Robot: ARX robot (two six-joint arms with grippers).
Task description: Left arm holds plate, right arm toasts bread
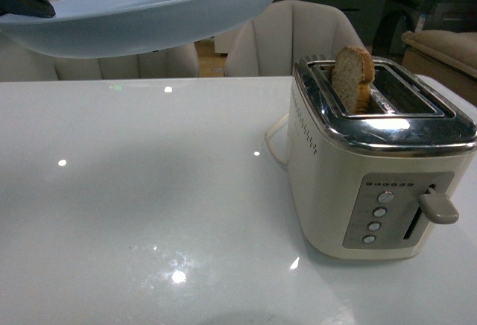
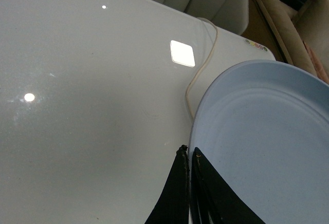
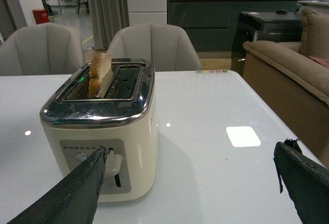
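Note:
The pale blue plate (image 1: 149, 12) hangs in the air above the table's far left, held at its rim by my left gripper (image 1: 26, 1), whose dark tip shows at the frame's left edge. In the left wrist view the black fingers (image 2: 177, 188) pinch the plate's edge (image 2: 267, 142). The bread (image 1: 352, 77) stands upright, half sunk in the left slot of the cream and chrome toaster (image 1: 373, 168); it also shows in the right wrist view (image 3: 100, 72). My right gripper (image 3: 190, 154) is open and empty, low over the table in front of the toaster's (image 3: 103, 126) control end, still short of the toaster.
The toaster's lever (image 1: 438, 207) is up. Its white cord (image 1: 274, 142) loops on the table behind it, also seen in the left wrist view (image 2: 198, 75). Pale chairs (image 1: 291, 38) stand behind the white glossy table (image 1: 149, 213). A sofa (image 3: 288, 70) is to the right.

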